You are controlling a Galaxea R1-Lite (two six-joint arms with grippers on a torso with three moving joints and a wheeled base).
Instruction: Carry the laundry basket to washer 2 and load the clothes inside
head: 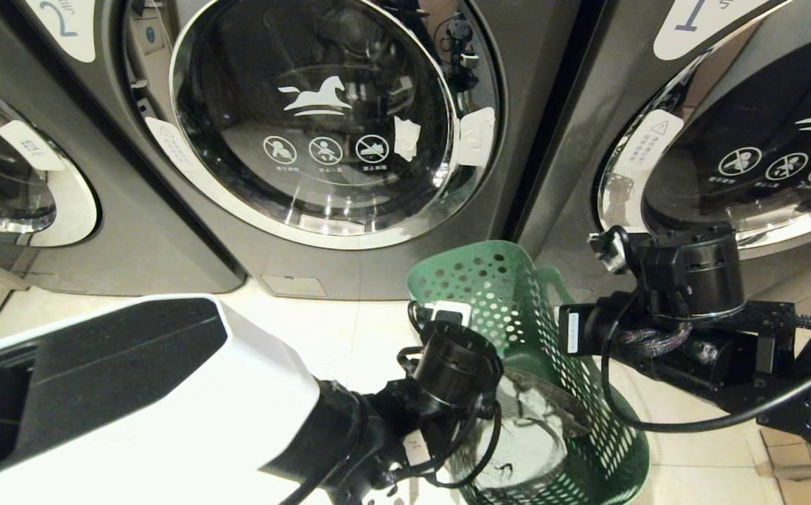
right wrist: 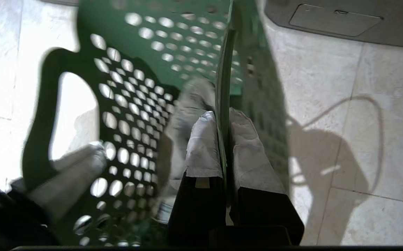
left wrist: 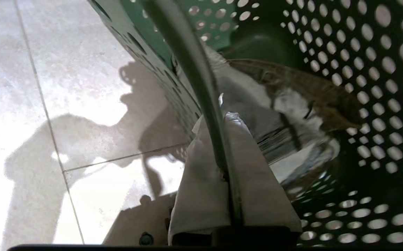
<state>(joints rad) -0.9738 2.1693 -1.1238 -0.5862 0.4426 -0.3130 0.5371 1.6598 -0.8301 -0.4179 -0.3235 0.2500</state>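
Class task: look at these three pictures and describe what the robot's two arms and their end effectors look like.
The left arm has a large white shell with a black panel, then black cylindrical joints and looping black cables. The right arm is all black, with round motor housings, a braided cable, a white label. Each end effector, left end effector and right end effector, has two fingers wrapped in pale grey padding on black bases.

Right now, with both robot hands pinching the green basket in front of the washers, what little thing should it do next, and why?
Probably set the basket down on the floor. Both grippers, left and right, are shut on its rim, so neither is free. The washer marked 2 is right ahead, but its door is closed, and the clothes are in the basket.
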